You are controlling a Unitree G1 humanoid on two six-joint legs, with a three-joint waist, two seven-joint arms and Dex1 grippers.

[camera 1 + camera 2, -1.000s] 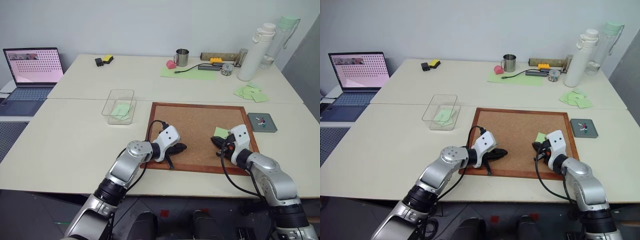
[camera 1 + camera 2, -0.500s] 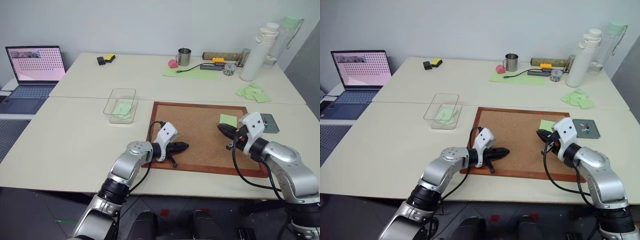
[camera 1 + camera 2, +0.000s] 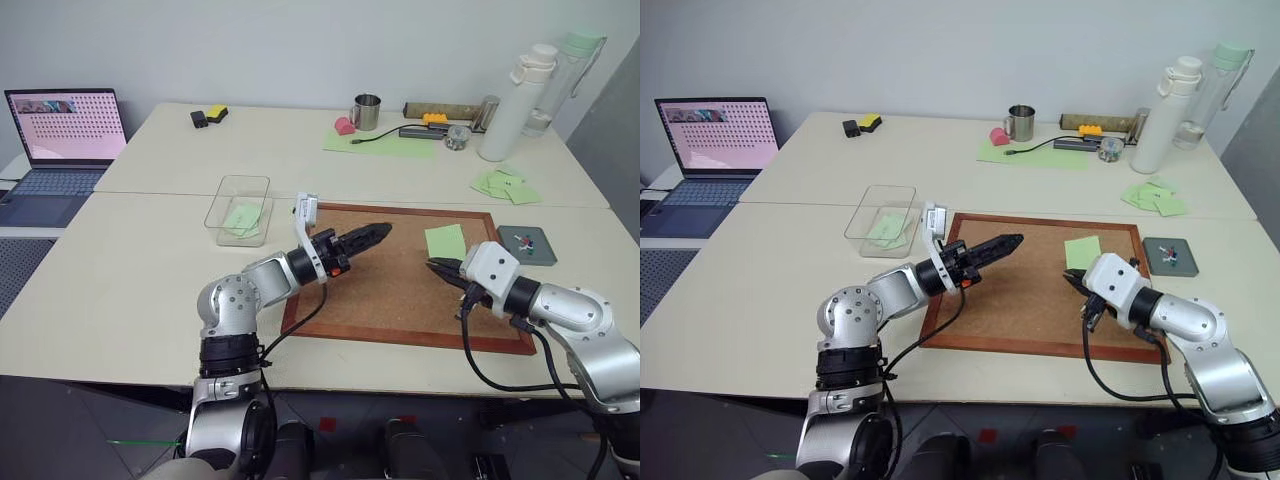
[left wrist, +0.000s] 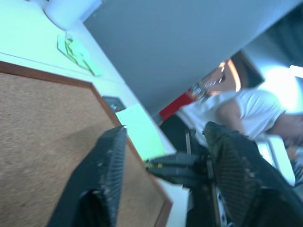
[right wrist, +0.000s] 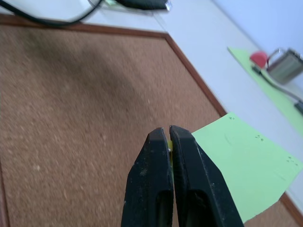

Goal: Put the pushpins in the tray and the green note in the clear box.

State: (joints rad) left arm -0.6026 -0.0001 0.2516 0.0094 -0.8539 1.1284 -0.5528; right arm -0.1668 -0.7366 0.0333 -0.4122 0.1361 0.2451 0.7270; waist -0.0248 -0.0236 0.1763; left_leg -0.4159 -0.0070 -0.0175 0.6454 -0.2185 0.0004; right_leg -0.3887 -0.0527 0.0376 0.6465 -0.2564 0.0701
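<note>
Hovering over the corkboard [image 3: 400, 290]: right gripper [image 3: 437, 266], fingers pressed together with a speck of yellow between the tips; left gripper [image 3: 378, 231], fingers parted, holding nothing. Lying just beyond, on the board's far right corner: green note [image 3: 446, 241]. Sitting right of the board: tray [image 3: 525, 245] holding pushpins [image 3: 524, 239]. Resting left: clear box [image 3: 240, 209].

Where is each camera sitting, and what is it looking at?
Left eye and right eye views: on the robot's head, looking forward and down at the corkboard; both arms show.
Left wrist view: on the left wrist, looking along the open left gripper across the corkboard to the green note; a person sits beyond.
Right wrist view: on the right wrist, looking along the shut right gripper at the green note.
Shared: every view shows the corkboard and the green note.
</note>
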